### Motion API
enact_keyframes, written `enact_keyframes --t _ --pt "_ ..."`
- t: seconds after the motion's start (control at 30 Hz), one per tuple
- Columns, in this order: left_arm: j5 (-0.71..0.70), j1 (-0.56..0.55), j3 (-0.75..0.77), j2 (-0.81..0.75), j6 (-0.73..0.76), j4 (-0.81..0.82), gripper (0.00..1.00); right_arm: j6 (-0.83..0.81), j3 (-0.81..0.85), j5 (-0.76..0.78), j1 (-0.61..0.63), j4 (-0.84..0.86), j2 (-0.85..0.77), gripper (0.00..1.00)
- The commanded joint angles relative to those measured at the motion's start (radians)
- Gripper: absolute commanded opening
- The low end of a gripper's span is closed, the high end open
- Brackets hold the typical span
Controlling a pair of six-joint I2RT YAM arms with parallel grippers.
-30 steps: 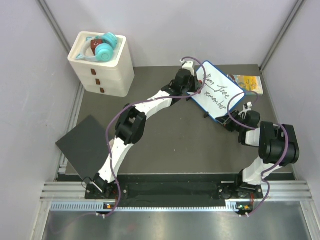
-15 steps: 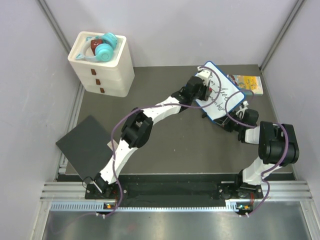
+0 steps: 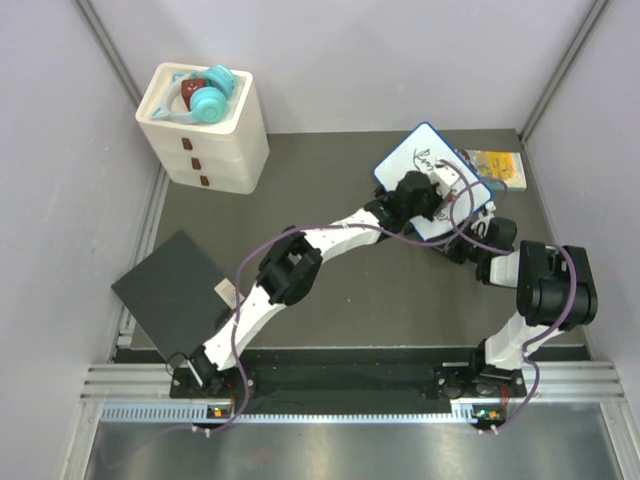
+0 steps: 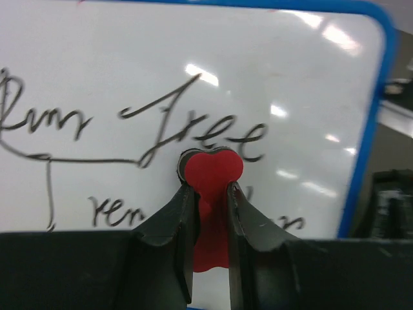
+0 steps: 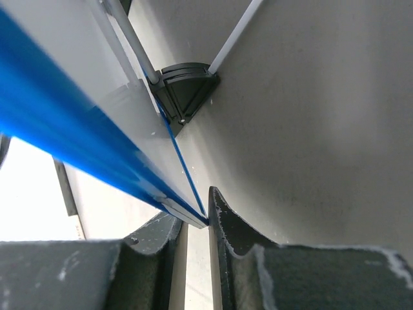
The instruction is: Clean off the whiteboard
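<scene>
The whiteboard (image 3: 408, 155) has a blue rim and stands tilted at the back right of the dark mat. It fills the left wrist view (image 4: 193, 71), with black handwriting across it. My left gripper (image 3: 422, 192) is over the board's middle. It is shut on a red heart-shaped eraser (image 4: 211, 169), whose top rests against the writing. My right gripper (image 3: 462, 245) is at the board's near right corner, shut on its thin edge (image 5: 184, 206). The blue rim (image 5: 64, 145) and a black foot (image 5: 184, 87) show there.
A white drawer unit (image 3: 215, 150) with teal headphones (image 3: 207, 97) on top stands at the back left. A flat black square panel (image 3: 170, 290) lies at the mat's left edge. A small colourful book (image 3: 497, 167) lies behind the board. Grey walls enclose three sides.
My left gripper has swept from the board's left edge rightwards onto its middle, the arm stretching out. The board has turned a little in the right gripper. Less handwriting shows from above.
</scene>
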Motion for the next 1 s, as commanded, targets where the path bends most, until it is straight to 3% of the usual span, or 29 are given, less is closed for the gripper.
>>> enact_keyframes --t 0.0,0.23,0.4,0.63,0.97 --pt "0.116 -0.105 0.021 0.037 0.097 0.043 0.0 -0.035 0.01 -0.024 0.017 -0.051 0.02 0.0" --pt "0.212 -0.112 -0.088 -0.021 0.022 0.125 0.0 -0.031 0.013 -0.036 0.017 -0.041 0.029 0.0" --pt "0.08 -0.1 -0.121 -0.019 0.095 0.113 0.0 -0.033 0.013 -0.04 0.017 -0.039 0.031 0.0" --pt "0.07 -0.002 -0.127 0.001 0.03 0.1 0.0 -0.033 0.013 -0.042 0.017 -0.039 0.031 0.0" --pt "0.034 0.043 -0.22 -0.036 0.017 0.136 0.0 -0.031 0.013 -0.043 0.017 -0.034 0.032 0.0"
